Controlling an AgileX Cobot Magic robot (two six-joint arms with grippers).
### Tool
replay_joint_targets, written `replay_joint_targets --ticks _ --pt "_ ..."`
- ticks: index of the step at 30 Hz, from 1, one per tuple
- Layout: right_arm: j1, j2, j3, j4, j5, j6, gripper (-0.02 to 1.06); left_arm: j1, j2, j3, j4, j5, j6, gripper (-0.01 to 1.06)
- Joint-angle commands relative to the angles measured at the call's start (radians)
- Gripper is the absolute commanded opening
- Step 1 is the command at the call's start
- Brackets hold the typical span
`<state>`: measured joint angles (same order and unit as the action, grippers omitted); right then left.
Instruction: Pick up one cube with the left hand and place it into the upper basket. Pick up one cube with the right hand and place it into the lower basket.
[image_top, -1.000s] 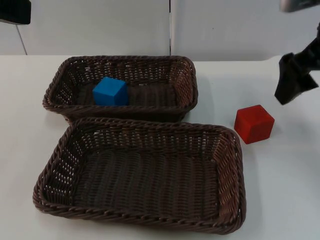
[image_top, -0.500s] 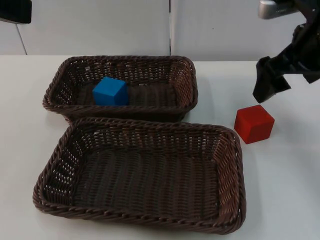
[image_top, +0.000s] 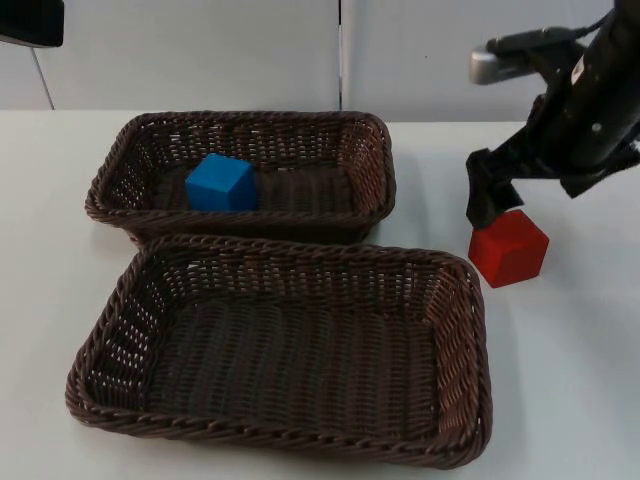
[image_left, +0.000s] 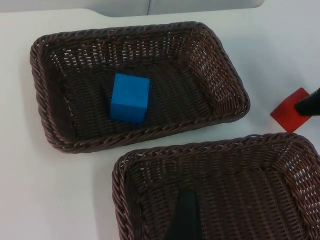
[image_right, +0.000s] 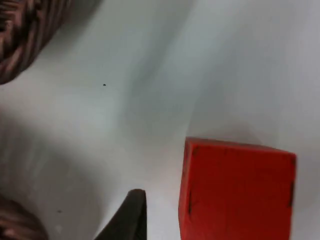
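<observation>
Just below the right pincer (image_top: 490, 205) sits the red cube (image_top: 509, 247).

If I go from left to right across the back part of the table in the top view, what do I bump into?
Upper basket → blue cube inside it → right gripper → red cube just under it.

One cube (image_top: 220, 183) lies in the upper basket (image_top: 370, 170); another (image_top: 509, 248) sits at three o'clock of the lower basket (image_top: 460, 350).
</observation>
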<state>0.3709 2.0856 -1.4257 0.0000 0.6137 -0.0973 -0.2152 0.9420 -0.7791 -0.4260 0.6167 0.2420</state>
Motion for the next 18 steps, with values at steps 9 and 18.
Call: replay_joint_targets --ticks 9,18 --pt "0.003 0.085 -0.01 0.0 -0.063 0.004 1.05 -0.005 -0.006 0.003 -0.012 -0.002 -0.003 0.69" --pt "0.003 0.11 -0.01 0.0 -0.065 0.004 1.05 -0.005 -0.006 0.003 -0.012 -0.002 -0.003 0.69"
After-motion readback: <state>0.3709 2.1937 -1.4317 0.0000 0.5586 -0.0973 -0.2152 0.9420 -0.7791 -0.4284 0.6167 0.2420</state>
